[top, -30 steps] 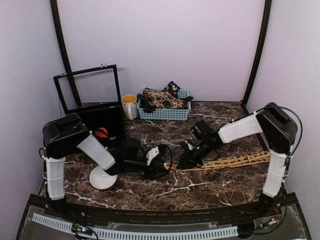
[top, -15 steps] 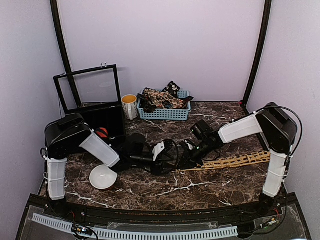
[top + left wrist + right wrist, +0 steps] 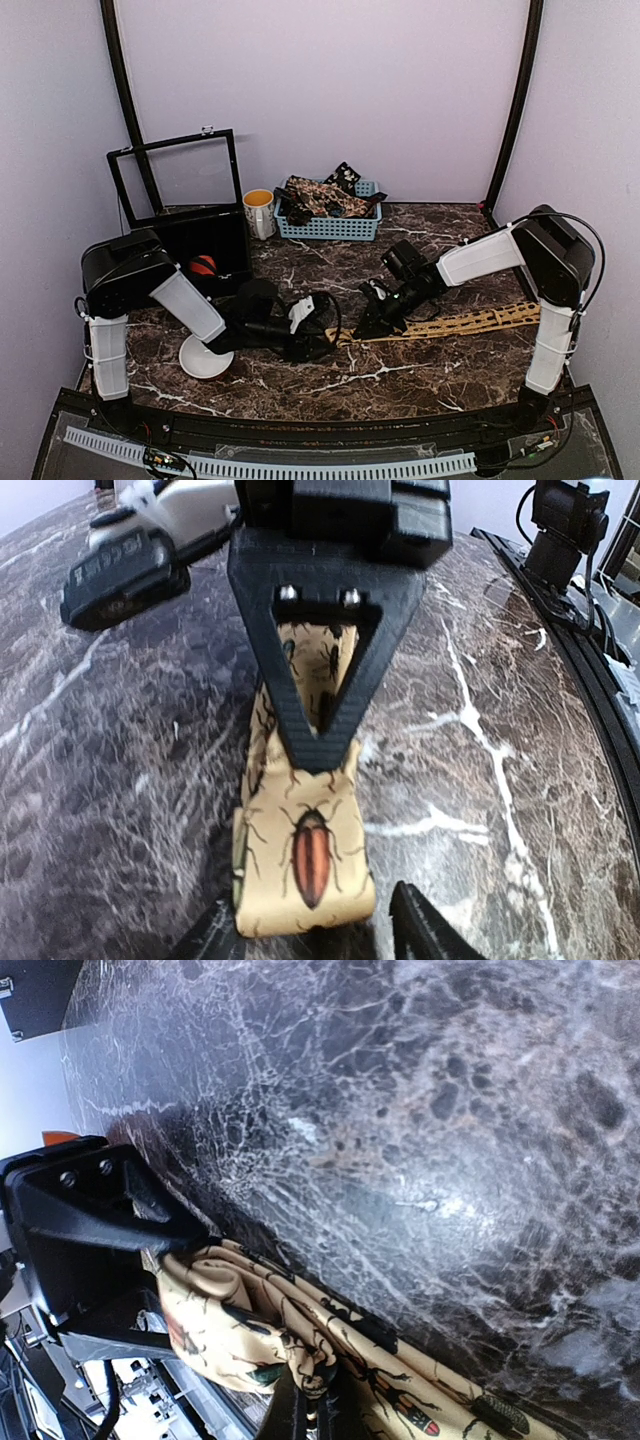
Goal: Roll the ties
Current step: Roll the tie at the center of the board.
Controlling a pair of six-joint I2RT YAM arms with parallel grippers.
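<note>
A mustard-tan tie [image 3: 450, 325] with beetle prints lies flat across the right of the marble table. Its left end is folded over into a small loop [image 3: 305, 855]. My right gripper [image 3: 372, 318] is shut on the bunched fabric just behind that fold [image 3: 320, 1375]. One of its black fingers [image 3: 320, 680] presses down on the strip. My left gripper [image 3: 312, 325] is open, and its fingertips [image 3: 215, 935] stand on either side of the folded end. Other dark printed ties [image 3: 325, 195] lie heaped in the basket.
A white bowl [image 3: 205, 358] sits under the left forearm. A pale blue basket [image 3: 330, 228], a mug [image 3: 258, 212] and a black box with its lid raised [image 3: 195, 235] stand at the back. An orange object [image 3: 203, 265] lies by the box.
The left gripper moved right up against the right gripper half a second ago, then drew back left a little. The right gripper and the tie strip have stayed in place.
</note>
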